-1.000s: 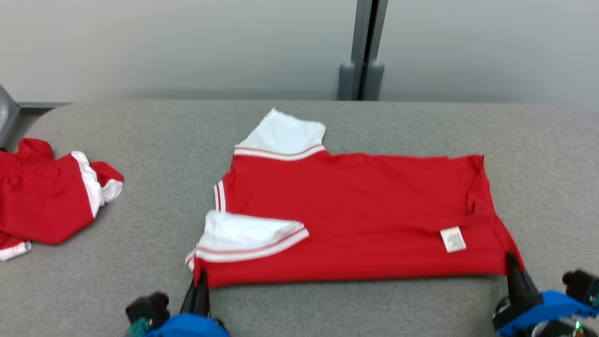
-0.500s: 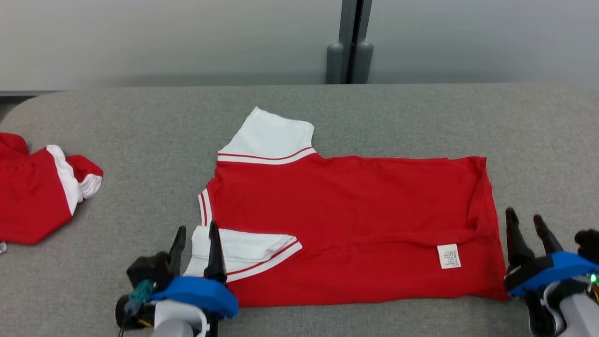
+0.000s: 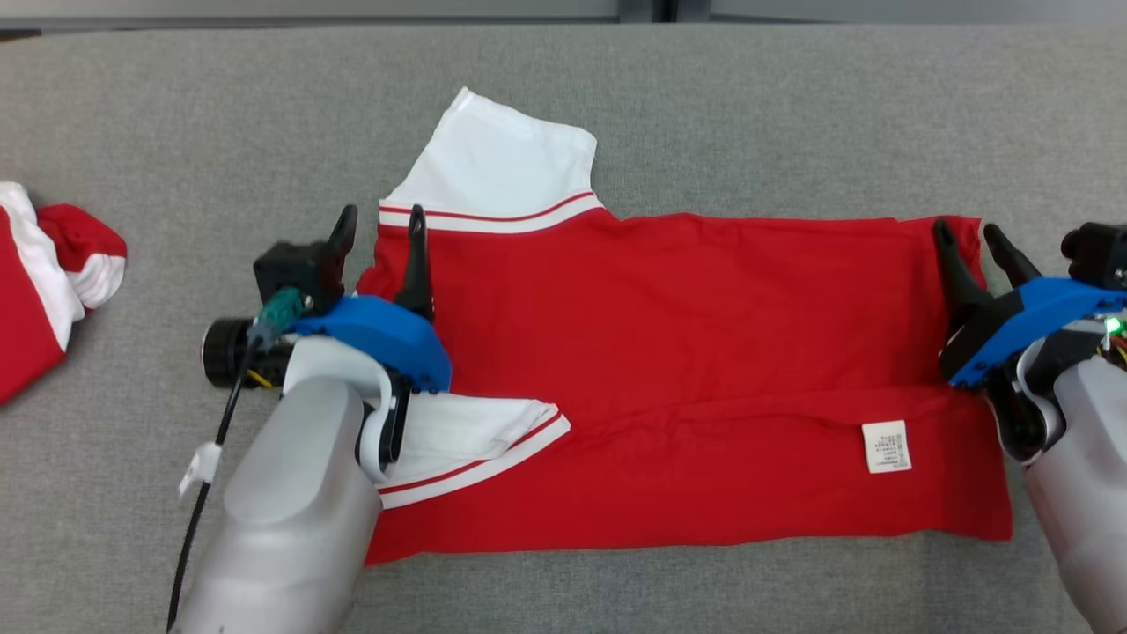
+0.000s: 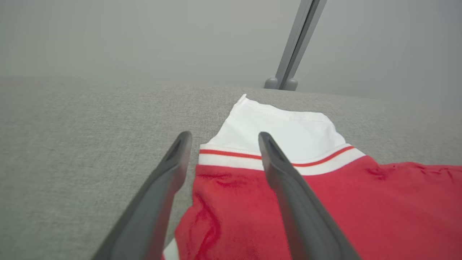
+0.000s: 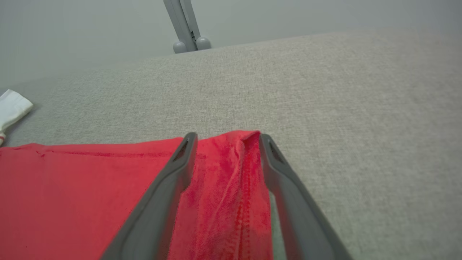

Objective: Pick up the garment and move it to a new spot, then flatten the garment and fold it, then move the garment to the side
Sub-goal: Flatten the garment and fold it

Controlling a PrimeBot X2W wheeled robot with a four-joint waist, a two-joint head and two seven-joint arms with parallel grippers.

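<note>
Right now the left gripper (image 3: 379, 222) hangs with its two dark fingers (image 4: 169, 177) spread wide and nothing clamped between them. One finger is over bare table (image 3: 220, 132) and the other over red cloth, so they straddle the left edge of the shirt (image 3: 687, 352), just short of the striped band of the far sleeve (image 3: 497, 167). Over on the other side, the right gripper (image 3: 966, 231) is parted too. It sits at the shirt's far right corner, and the stitched hem (image 5: 249, 202) runs up the gap between its fingers; I cannot tell whether the tips touch the cloth. The shirt itself lies flat across the middle of the grey table, sleeves to the left and hem to the right. Its near strip is folded over onto the body, and a small white care label (image 3: 886, 446) faces up towards the right end. The near sleeve (image 3: 475, 431) is tucked in on top, partly under the pale left forearm (image 3: 290, 519). The far sleeve pokes out white towards the back of the table. A second garment (image 3: 53, 273), red and white, is bunched at the table's left edge, well apart. Beyond the table a grey post (image 4: 296, 47) stands against a pale wall (image 4: 108, 36).
</note>
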